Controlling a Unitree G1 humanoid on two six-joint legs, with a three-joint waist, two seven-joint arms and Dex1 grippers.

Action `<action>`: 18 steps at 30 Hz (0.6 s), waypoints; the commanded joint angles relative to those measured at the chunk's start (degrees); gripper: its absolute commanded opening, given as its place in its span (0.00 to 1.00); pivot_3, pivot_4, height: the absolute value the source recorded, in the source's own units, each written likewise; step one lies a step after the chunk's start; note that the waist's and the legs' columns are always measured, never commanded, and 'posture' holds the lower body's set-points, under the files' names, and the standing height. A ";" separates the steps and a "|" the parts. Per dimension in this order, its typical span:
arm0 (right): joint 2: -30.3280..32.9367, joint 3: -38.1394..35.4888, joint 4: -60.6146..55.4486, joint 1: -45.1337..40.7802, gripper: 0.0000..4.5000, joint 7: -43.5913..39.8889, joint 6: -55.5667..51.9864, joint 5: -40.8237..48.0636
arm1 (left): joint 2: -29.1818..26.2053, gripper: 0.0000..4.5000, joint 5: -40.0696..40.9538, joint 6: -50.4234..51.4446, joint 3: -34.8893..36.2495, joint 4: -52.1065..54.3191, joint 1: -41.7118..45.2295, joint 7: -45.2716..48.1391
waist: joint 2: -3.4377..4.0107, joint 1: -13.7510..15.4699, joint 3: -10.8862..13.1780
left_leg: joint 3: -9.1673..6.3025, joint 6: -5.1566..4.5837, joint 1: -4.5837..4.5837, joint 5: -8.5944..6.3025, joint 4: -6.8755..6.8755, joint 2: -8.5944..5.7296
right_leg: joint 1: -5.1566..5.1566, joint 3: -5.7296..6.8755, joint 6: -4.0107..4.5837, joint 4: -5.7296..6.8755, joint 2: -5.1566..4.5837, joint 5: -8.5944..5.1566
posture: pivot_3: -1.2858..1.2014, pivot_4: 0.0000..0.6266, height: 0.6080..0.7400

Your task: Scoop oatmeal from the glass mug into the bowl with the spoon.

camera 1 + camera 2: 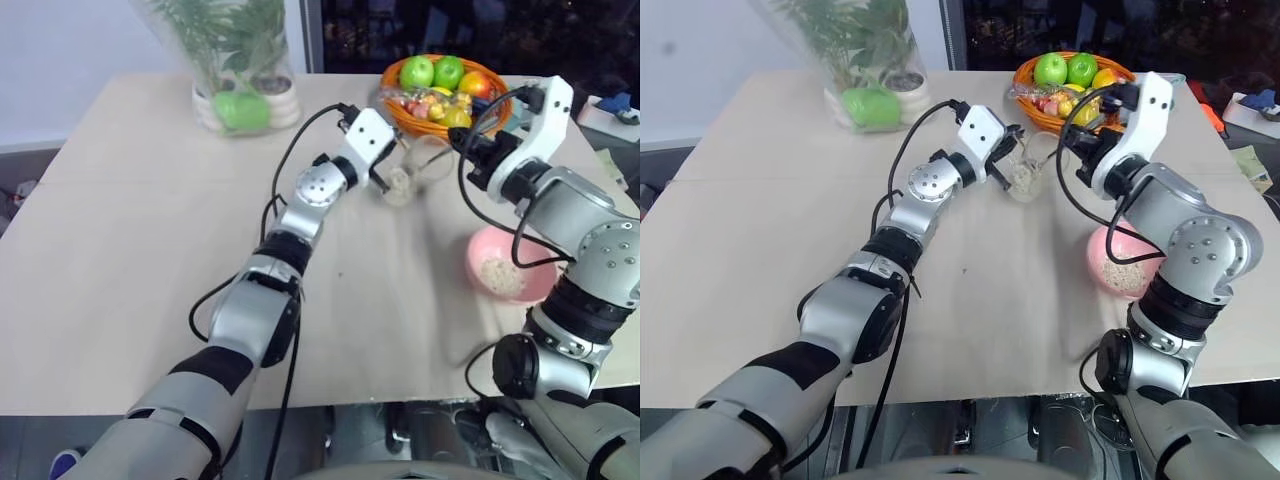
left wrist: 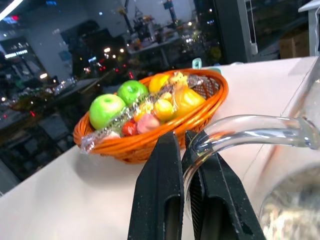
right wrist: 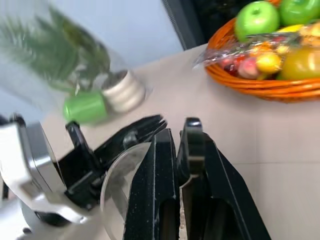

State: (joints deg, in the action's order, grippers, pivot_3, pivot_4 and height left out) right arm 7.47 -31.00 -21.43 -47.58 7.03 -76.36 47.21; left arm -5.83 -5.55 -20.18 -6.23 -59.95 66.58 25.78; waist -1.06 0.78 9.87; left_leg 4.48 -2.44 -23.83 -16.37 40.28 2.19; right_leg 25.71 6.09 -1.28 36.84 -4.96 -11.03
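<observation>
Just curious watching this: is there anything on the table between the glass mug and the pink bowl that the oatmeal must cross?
Nothing visible. Bare tabletop lies between the glass mug and the pink bowl; the fruit basket stands behind the mug.

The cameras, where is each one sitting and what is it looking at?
Left eye view: on the head, looking down at the table; both arms show.
Right eye view: beside it, same scene.
Left wrist view: on the left wrist, facing the fruit basket; the left pincer is shut on the glass mug handle.
Right wrist view: on the right wrist, facing the plant vase; the shut right pincer shows.
Shared: both wrist views show the basket and mug.
</observation>
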 commanded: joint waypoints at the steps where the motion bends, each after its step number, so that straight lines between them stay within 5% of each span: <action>1: -0.40 -5.38 -1.67 -2.38 0.00 3.35 -1.58 4.95 | 1.37 0.02 -0.40 -1.98 -0.37 -0.33 3.11 0.34 | 0.00 0.01 0.00 | 0.00 0.00 0.00 0.00 0.00 0.00 | 0.00 0.00 0.00 -0.01 0.00 0.00 | 0.52 0.24 1.00; 11: 2.22 -18.46 -1.26 -1.12 0.00 15.09 -4.03 20.13 | 4.75 0.02 -3.24 -1.23 -2.68 -5.58 7.07 1.04 | 0.00 -0.06 0.00 | 0.00 -0.01 0.00 -0.01 -0.02 0.00 | 0.01 -0.02 0.00 -0.01 0.00 0.00 | 0.52 0.24 1.00; 18: 9.07 -18.03 0.52 5.37 0.00 26.60 2.22 38.05 | 6.97 0.02 -5.23 -0.89 -4.21 -8.57 8.84 1.40 | 0.01 -0.02 0.00 | 0.04 -0.04 0.02 -0.02 -0.03 0.00 | 0.01 -0.08 0.00 -0.01 0.00 0.00 | 0.52 0.24 1.00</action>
State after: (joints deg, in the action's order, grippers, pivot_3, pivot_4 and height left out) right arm 14.33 -49.06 -19.70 -42.53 31.01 -78.29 78.91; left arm 0.23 -10.13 -20.32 -9.67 -69.11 73.28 26.46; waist -1.05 0.76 9.87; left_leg 4.51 -2.48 -23.81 -16.40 40.25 2.19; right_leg 25.71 6.01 -1.28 36.84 -4.97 -11.03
